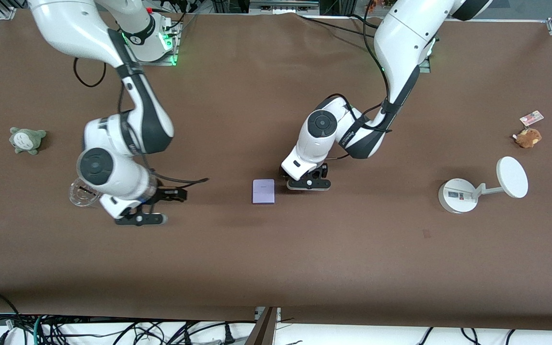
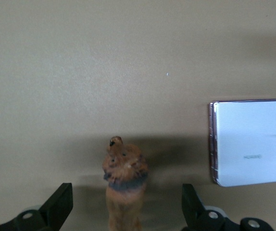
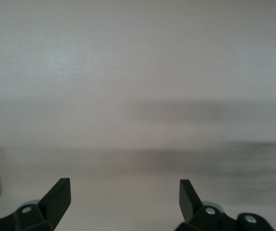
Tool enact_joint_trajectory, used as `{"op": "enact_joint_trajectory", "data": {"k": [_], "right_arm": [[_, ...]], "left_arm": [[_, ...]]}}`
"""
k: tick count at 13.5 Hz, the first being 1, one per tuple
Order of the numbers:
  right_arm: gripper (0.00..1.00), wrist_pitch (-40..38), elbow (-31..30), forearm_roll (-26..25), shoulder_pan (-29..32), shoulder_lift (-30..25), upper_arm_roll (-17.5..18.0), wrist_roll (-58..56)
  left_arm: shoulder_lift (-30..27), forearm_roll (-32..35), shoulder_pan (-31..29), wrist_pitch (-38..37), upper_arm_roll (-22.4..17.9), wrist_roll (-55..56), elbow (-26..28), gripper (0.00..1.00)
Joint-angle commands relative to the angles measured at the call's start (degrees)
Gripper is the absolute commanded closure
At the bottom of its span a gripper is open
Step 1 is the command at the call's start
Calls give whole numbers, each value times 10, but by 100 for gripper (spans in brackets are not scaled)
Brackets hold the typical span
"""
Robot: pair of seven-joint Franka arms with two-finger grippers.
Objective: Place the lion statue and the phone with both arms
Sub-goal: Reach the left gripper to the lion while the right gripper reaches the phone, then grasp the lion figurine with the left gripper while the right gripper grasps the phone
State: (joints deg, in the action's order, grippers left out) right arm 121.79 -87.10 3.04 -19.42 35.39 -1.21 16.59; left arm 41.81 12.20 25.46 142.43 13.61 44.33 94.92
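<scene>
Between the spread fingers of the left end effector (image 2: pixel 127 207), the lion statue (image 2: pixel 124 180) is seen standing on the tabletop (image 1: pixel 352 249), not gripped; the phone (image 1: pixel 263 191) lies flat just beside that end effector, toward the right arm's end. The right end effector (image 3: pixel 124 204) is spread and empty, well above bare tabletop. Risk, as judged: the statue could be tipped if a finger clips it on withdrawal, and might fall against the phone. Counted: one lion statue, one phone, two end effectors.
</scene>
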Motion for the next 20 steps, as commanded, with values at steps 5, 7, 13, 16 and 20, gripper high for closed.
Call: {"op": "enact_joint_trajectory", "data": {"k": [5,7,13,16,20], "right_arm": [[0,56,17,7,-76,46,-4,90],[0,70,17,7,-92,55,-4,116],[0,118,17,7,-136,80,-4,169],[0,164,19,6,-163,101,-4,203],[0,173,60,1,-199,136,-5,242]], "left_arm": [[10,32,4,18,-3,9,-9,67],[9,32,2,14,-4,4,-9,84],[-62,32,-51,-103,-4,-69,-11,88],[-107,31,-109,-200,-4,-173,-11,87],[-132,24,-214,-239,-3,-341,-11,87]]}}
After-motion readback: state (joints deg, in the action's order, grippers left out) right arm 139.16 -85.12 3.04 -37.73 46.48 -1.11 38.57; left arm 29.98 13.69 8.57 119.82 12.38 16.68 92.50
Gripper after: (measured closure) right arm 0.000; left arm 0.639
